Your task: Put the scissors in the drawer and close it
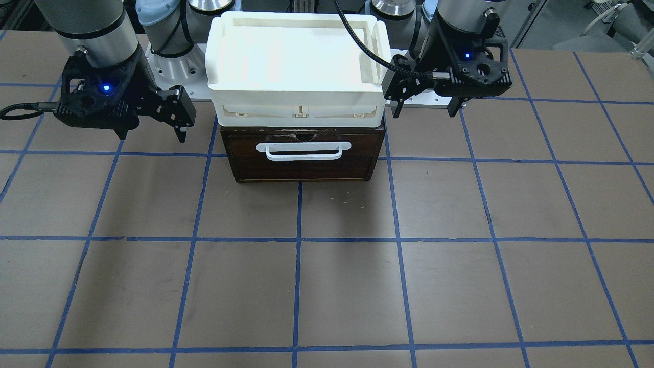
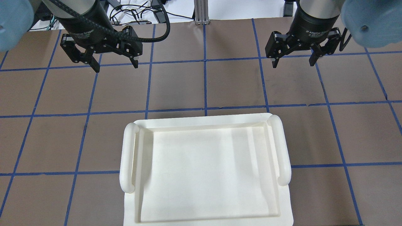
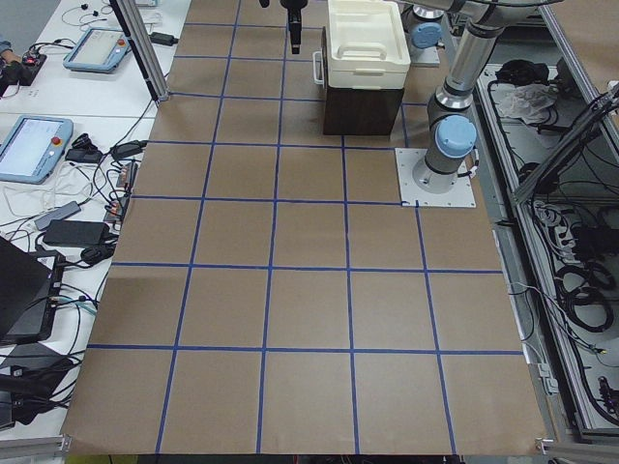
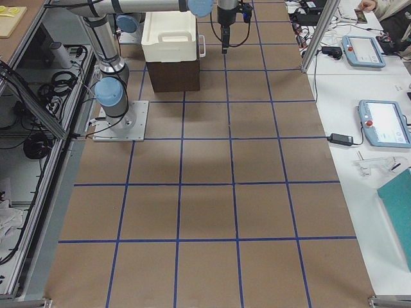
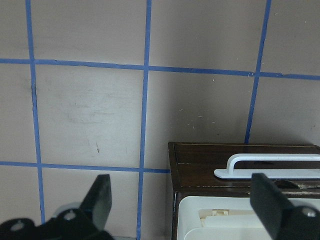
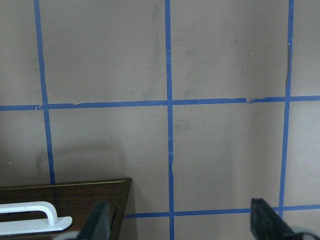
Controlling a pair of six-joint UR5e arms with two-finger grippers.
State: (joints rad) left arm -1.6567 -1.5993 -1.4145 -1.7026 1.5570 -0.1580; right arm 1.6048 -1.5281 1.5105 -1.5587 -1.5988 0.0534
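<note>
The drawer [image 1: 304, 168] has a dark brown front and a white bar handle [image 1: 303, 151]. It stands shut in its small cabinet at the robot's side of the table. The scissors show in no view. My left gripper [image 1: 425, 106] hovers open and empty beside the cabinet; in the overhead view [image 2: 115, 66] its fingers are spread. My right gripper [image 1: 152, 135] hovers open and empty on the cabinet's other side, also in the overhead view [image 2: 293, 64]. The left wrist view shows the drawer front [image 5: 210, 165] below its open fingers [image 5: 102, 195]. The right wrist view shows a corner of the drawer front [image 6: 75, 195].
A white plastic tray [image 1: 214, 51] with raised side handles sits on top of the cabinet and hides it in the overhead view [image 2: 128, 157]. The brown table carries a blue tape grid [image 1: 299, 239]. Operator desks with tablets stand past the table's far edge [image 4: 382, 122].
</note>
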